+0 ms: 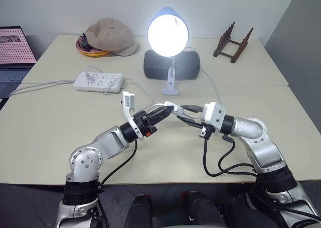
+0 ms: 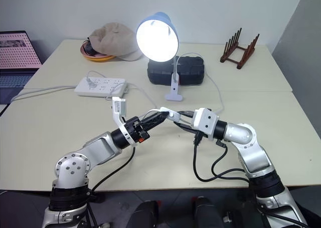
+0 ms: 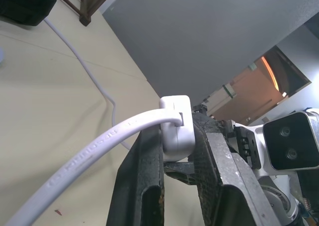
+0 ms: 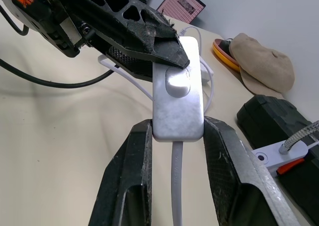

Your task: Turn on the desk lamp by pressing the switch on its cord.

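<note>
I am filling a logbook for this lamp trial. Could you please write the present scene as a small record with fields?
lamp state: desk lamp lit, clipped upright on the table
switch: switch held above the table between both grippers
left gripper: left gripper shut on the switch
right gripper: right gripper shut on the switch end, where the cord leaves it
behind: power strip, cap, black case, wooden rack

Item count: 1 desk lamp (image 1: pixel 167 33); 1 switch (image 4: pixel 177 104); 1 power strip (image 1: pixel 98 82); 1 cap (image 1: pixel 111 35); 1 laptop (image 1: pixel 14 54); 1 wooden rack (image 1: pixel 232 43); 2 grippers, left gripper (image 1: pixel 163 112) and right gripper (image 1: pixel 183 114).
</note>
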Action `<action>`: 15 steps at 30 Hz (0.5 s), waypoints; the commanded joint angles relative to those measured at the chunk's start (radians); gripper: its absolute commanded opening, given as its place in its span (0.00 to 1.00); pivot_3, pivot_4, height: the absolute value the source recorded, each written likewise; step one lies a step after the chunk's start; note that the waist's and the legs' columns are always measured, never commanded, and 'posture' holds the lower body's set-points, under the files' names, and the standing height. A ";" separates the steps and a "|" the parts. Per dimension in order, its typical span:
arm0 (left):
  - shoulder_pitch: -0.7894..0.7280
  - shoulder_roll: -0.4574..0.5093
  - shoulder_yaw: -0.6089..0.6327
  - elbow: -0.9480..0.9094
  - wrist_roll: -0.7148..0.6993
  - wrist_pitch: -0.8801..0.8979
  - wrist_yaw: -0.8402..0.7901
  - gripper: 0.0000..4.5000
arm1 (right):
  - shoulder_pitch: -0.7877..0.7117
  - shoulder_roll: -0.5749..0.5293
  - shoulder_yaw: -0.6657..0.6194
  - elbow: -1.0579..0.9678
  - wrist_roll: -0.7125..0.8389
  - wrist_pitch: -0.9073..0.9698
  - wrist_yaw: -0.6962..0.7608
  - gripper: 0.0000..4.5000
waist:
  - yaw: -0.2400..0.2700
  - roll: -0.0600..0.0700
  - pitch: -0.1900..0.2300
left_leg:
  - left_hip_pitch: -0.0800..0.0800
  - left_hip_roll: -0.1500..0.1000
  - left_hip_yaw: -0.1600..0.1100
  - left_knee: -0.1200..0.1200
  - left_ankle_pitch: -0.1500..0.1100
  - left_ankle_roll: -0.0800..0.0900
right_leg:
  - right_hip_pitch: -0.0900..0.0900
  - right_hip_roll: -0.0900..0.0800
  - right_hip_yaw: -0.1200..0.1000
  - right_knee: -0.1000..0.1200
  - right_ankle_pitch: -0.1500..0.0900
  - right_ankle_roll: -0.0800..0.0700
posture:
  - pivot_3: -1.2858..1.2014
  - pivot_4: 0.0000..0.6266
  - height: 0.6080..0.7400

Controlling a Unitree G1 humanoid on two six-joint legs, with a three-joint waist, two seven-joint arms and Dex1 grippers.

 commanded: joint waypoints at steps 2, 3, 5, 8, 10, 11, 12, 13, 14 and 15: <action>0.030 0.013 0.020 -0.074 -0.044 0.027 0.003 0.35 | -0.030 0.001 0.000 -0.007 -0.001 -0.043 0.010 0.24 | -0.001 0.000 0.000 | 0.000 0.000 0.000 0.000 0.000 0.000 | 0.000 0.000 0.000 0.000 0.000 0.000 | 0.52 0.24 1.00; 0.037 0.019 0.024 -0.082 -0.050 0.032 0.008 0.40 | -0.034 0.002 0.000 0.002 -0.001 -0.045 0.011 0.24 | -0.001 0.000 0.000 | 0.000 0.000 0.000 0.000 0.000 0.000 | 0.000 0.000 0.000 0.000 0.000 0.000 | 0.52 0.24 1.00; 0.063 0.040 0.034 -0.105 -0.052 0.043 0.010 0.49 | -0.040 0.006 0.002 0.021 0.001 -0.049 0.012 0.24 | 0.000 0.000 0.000 | 0.000 0.000 0.000 0.000 0.000 0.000 | 0.000 0.000 0.000 0.000 0.000 0.000 | 0.52 0.24 1.00; 0.118 0.091 0.065 -0.151 -0.076 0.062 0.014 0.65 | -0.059 0.019 0.004 0.070 0.002 -0.056 0.012 0.24 | -0.003 0.000 0.000 | 0.000 0.000 0.000 0.000 0.000 0.000 | 0.000 0.000 0.000 0.000 -0.002 -0.004 | 0.52 0.24 1.00; 0.170 0.186 0.122 -0.205 -0.084 0.082 -0.012 0.74 | -0.099 0.039 0.015 0.172 -0.013 -0.068 0.009 0.24 | -0.009 0.000 0.000 | 0.000 0.000 0.000 0.000 0.000 0.000 | 0.000 0.000 0.000 0.000 -0.003 -0.004 | 0.52 0.24 1.00; 0.185 0.229 0.142 -0.222 -0.080 0.088 -0.024 0.79 | -0.117 0.046 0.021 0.215 -0.024 -0.077 0.009 0.24 | -0.013 0.000 0.000 | 0.000 0.001 0.000 0.000 0.000 0.000 | 0.000 0.000 0.000 0.000 -0.003 -0.005 | 0.52 0.24 1.00; 0.193 0.258 0.151 -0.232 -0.076 0.089 -0.032 0.83 | -0.129 0.050 0.025 0.244 -0.030 -0.086 0.010 0.24 | -0.015 0.000 0.000 | 0.000 0.001 0.000 0.000 0.000 0.000 | -0.001 0.000 0.000 0.001 -0.003 -0.005 | 0.52 0.24 1.00; 0.195 0.289 0.157 -0.238 -0.067 0.089 -0.039 0.88 | -0.142 0.054 0.030 0.276 -0.039 -0.098 0.012 0.24 | -0.015 0.000 0.000 | 0.000 0.001 0.000 -0.001 0.000 0.000 | -0.001 0.000 0.000 0.000 -0.003 -0.005 | 0.52 0.24 1.00; 0.191 0.372 0.165 -0.268 -0.004 0.082 -0.090 0.93 | -0.168 0.064 0.041 0.335 -0.049 -0.115 0.022 0.24 | -0.012 0.000 0.000 | 0.000 0.000 0.000 -0.001 0.000 0.000 | -0.001 0.000 0.000 0.001 -0.003 -0.005 | 0.52 0.24 1.00; 0.178 0.455 0.181 -0.291 0.053 0.070 -0.143 0.99 | -0.196 0.078 0.053 0.402 -0.061 -0.129 0.029 0.24 | -0.012 -0.001 0.001 | 0.000 0.000 0.000 -0.001 0.000 0.000 | -0.001 0.000 0.000 0.000 -0.003 -0.005 | 0.52 0.24 1.00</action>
